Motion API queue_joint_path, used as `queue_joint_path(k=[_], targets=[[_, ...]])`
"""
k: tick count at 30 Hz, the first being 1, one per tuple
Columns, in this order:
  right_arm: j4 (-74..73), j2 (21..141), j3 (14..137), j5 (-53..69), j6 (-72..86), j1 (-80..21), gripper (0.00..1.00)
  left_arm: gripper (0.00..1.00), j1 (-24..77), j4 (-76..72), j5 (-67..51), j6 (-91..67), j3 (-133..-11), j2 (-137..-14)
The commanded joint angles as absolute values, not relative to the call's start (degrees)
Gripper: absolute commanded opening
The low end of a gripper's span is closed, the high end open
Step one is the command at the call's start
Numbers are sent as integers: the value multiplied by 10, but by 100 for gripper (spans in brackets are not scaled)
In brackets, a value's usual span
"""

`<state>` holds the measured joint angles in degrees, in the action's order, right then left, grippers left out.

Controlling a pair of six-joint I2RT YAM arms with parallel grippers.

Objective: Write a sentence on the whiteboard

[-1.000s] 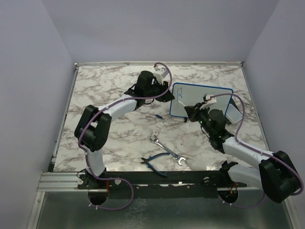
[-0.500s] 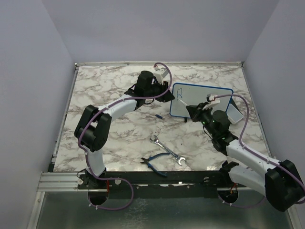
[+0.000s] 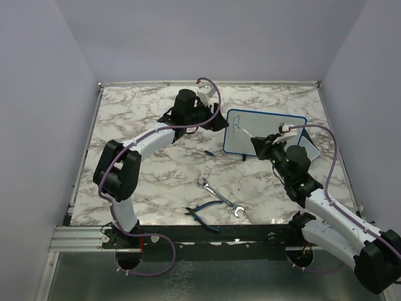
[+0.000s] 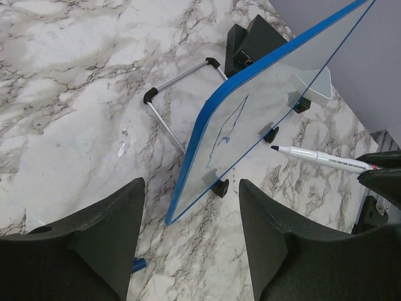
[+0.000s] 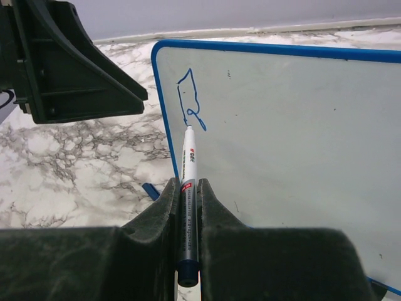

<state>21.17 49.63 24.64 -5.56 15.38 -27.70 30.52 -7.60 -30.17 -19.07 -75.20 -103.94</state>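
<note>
Right pincer: both fingers clamped on the barrel of a white marker, which lies in the groove between them with its tip pointing forward.
- Barrel print: a red band and a small red mark, plus a line of dark print in the left wrist view. All too small to read.
- The marker tip sits just under the blue scrawl. I cannot tell whether it touches the surface. From the left wrist, the tip looks slightly off the face.

Whiteboard: blue frame, rounded corners. It stands tilted on a thin metal leg at the far right of the marble table.
- The scrawl is one looping blue stroke with a tail, near the board's upper left corner. It does not read as a word.
- The rest of the face is bare except for a few faint specks.

Left pincer: fingers spread wide, nothing between them. It hangs just beside the board's left edge, which shows through the gap between the fingers.

Farther out on the table:
- A small blue cap lies just left of the board's lower left corner.
- A silver wrench lies toward the near edge.
- Blue-handled pliers lie just beside the wrench, nearer still.
</note>
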Motion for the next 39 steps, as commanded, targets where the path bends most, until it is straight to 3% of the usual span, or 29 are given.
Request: queue_joint_path(k=[1, 39], targets=[[183, 487, 264, -84, 137, -274, 1, 64, 303, -76, -301, -181, -742, -1012], [297, 582, 254, -124, 126, -269, 1, 58, 303, -74, -305, -177, -739, -1019]])
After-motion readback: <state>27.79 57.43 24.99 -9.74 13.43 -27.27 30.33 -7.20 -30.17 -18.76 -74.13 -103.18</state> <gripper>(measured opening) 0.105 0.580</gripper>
